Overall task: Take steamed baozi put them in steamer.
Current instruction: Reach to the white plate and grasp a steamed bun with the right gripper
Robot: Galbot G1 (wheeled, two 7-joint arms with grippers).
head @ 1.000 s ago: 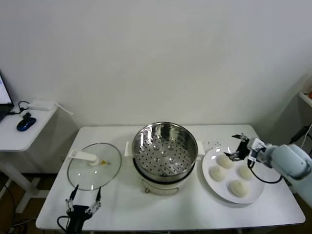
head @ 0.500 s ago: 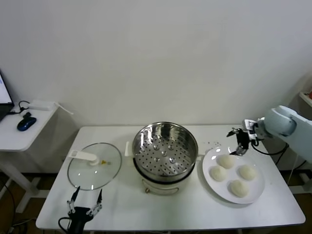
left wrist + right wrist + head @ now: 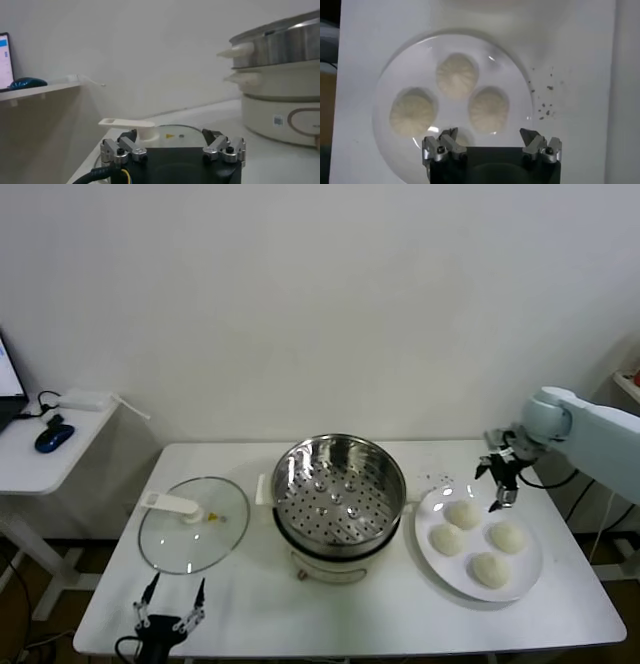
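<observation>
Several cream-white baozi (image 3: pixel 462 514) lie on a white plate (image 3: pixel 530 579) to the right of the steamer (image 3: pixel 338 496), whose shiny perforated basket holds nothing. My right gripper (image 3: pixel 497 482) hovers open above the plate's far edge, close to the rearmost bun. In the right wrist view the baozi (image 3: pixel 489 110) sit spread on the plate below the gripper (image 3: pixel 490 137), with nothing between its fingers; one bun is partly hidden under it. My left gripper (image 3: pixel 168 612) is parked open at the table's front left edge.
A glass lid (image 3: pixel 192 524) with a white handle (image 3: pixel 127 122) lies flat left of the steamer (image 3: pixel 280 45), just beyond the left gripper (image 3: pixel 170 136). A side desk with a blue mouse (image 3: pixel 52 438) stands at far left. Dark crumbs (image 3: pixel 545 100) speckle the table beside the plate.
The right arm has moved down and back toward the wall. Its open gripper stays over the plate's far edge and has shifted slightly right. The buns have not moved.
</observation>
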